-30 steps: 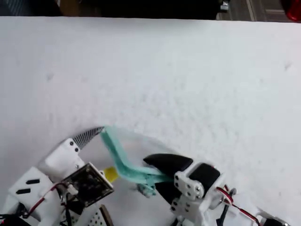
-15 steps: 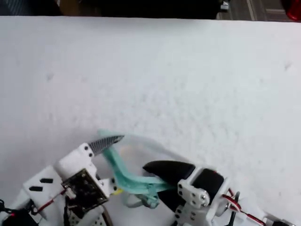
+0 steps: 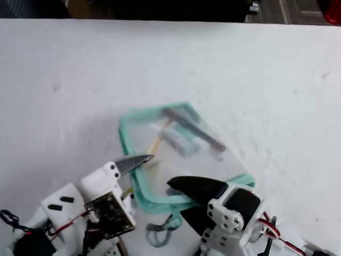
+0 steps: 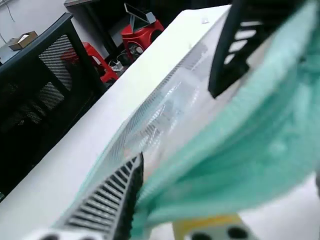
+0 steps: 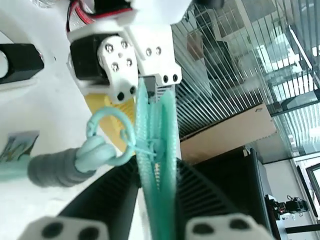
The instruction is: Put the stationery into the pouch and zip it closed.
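1. From above, the clear pouch [image 3: 178,157] is held up above the white table [image 3: 256,80] by both arms, with pens [image 3: 193,128] showing inside.
2. The right wrist view is showing the right gripper [image 5: 159,200] pinching the green zip edge [image 5: 156,150] beside the ring pull [image 5: 107,134].
3. The left gripper [image 3: 139,162] is meeting the pouch's rim; I cannot tell its grip.

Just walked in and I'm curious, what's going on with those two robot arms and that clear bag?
Both arms hold a clear, teal-edged pouch over the table. The left gripper clamps one side edge, the right gripper clamps the zipper edge near its ring pull. A dark pen and a yellow pencil are inside. Whether the zip is fully shut isn't clear.
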### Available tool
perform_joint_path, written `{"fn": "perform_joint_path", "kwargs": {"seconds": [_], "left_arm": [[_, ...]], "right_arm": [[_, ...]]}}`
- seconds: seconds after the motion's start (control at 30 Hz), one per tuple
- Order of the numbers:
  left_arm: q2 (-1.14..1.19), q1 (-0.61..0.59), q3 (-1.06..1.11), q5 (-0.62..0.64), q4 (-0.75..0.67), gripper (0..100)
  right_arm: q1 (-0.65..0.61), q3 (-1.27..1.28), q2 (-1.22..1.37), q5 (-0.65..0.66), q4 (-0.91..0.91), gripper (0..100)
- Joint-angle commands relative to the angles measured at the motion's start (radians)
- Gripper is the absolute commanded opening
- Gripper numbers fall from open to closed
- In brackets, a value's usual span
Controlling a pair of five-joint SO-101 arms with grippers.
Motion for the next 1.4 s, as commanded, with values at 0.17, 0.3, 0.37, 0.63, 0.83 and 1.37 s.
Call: {"fn": "perform_joint_path", "kwargs": {"seconds": [0.17, 0.3, 0.37, 0.63, 0.83, 1.37], "left_arm": [[-0.019, -0.097, 0.25, 0.028, -0.427, 2], [-0.016, -0.225, 0.348, 0.212, -0.608, 2], [-0.016, -0.295, 0.396, 0.298, -0.683, 2], [-0.016, -0.346, 0.539, 0.351, -0.749, 2], [-0.018, -0.346, 0.554, 0.353, -0.743, 2], [-0.019, -0.354, 0.554, 0.351, -0.729, 2]], "right_arm": [[0.357, 0.12, 0.016, -0.262, -0.292, 22.3], [0.453, 0.201, 0.016, -0.276, -0.45, 22.3], [0.484, 0.218, 0.016, -0.288, -0.503, 22.3], [0.576, 0.222, 0.018, -0.496, -0.627, 22.3], [0.573, 0.215, 0.087, -0.621, -0.582, 22.3], [0.573, 0.112, 0.556, -0.749, -0.533, 22.6]]}}
